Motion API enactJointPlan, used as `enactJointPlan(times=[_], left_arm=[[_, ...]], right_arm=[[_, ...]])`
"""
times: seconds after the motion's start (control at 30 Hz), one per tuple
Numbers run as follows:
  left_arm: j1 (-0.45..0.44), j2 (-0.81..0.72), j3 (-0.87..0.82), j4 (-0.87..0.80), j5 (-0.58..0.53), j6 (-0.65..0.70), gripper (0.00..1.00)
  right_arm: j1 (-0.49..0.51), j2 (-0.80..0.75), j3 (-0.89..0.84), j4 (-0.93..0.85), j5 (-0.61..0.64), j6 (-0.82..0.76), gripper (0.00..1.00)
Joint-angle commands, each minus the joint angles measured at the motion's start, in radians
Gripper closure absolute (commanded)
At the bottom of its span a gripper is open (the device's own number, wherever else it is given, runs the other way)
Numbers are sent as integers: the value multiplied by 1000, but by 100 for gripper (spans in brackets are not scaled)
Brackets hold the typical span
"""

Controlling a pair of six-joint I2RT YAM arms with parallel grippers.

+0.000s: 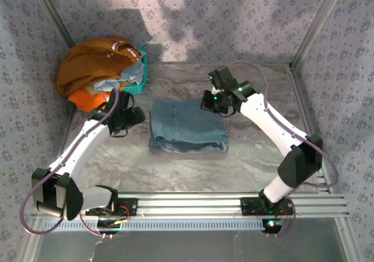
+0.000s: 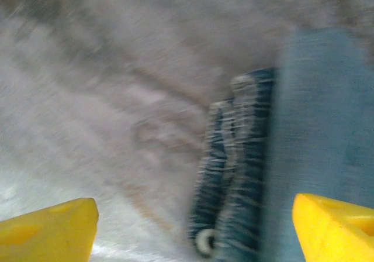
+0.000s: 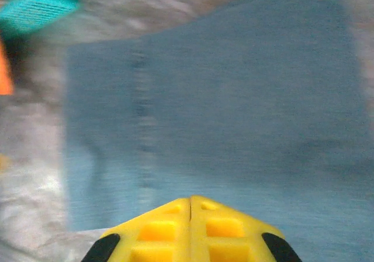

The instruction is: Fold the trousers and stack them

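Note:
The trousers [image 1: 187, 126] lie folded into a flat blue denim rectangle in the middle of the marbled table [image 1: 251, 157]. My left gripper [image 1: 139, 117] hovers just off their left edge. In the left wrist view this gripper [image 2: 193, 206] is open, its yellow fingers [image 2: 52, 227] wide apart over bare table and the folded layered edge of the trousers [image 2: 321, 127]. My right gripper [image 1: 209, 103] is over their far right corner. In the right wrist view it [image 3: 190, 200] is shut, both fingertips pressed together with nothing between them, above the trousers [image 3: 234, 98]. Both wrist views are blurred.
At the back left stands a teal basket [image 1: 135, 82] heaped with a mustard-brown garment [image 1: 90, 63], and an orange cloth [image 1: 87, 100] lies in front of it. The basket [image 3: 38, 7] also appears in the right wrist view. A metal rail [image 1: 234, 203] runs along the near edge. Patterned walls enclose the table.

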State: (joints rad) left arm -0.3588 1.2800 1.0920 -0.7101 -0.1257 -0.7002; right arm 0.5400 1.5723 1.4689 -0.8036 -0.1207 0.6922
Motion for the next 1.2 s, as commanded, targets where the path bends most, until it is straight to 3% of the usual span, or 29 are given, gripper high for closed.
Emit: enactJointPlan(times=[0.0,0.17,0.3,0.47,0.67,0.87,1.07,1.17], left_arm=[[-108,95,107,-33,-53,43,19],[-175,228,103,48,-37,25,30],[-171,245,-58,144,-50,-13,34],[-127,238,-244,217,-60,-52,35],[-68,214,-366,260,-58,-55,36],[-62,176,-384,239,-32,-34,31],[-62,38,-296,103,-16,29,7],[-82,-18,-207,-6,-57,60,5]], right_arm=[[-42,-43,-148,36,21,-12,100],[-43,-54,-392,126,28,13,100],[14,-41,-557,242,1,49,100],[57,-22,-641,288,36,67,100],[6,36,-683,298,28,38,100],[-36,-36,-636,232,21,-6,100],[-8,-100,-436,117,19,-51,100],[46,-63,-347,119,13,-48,100]])
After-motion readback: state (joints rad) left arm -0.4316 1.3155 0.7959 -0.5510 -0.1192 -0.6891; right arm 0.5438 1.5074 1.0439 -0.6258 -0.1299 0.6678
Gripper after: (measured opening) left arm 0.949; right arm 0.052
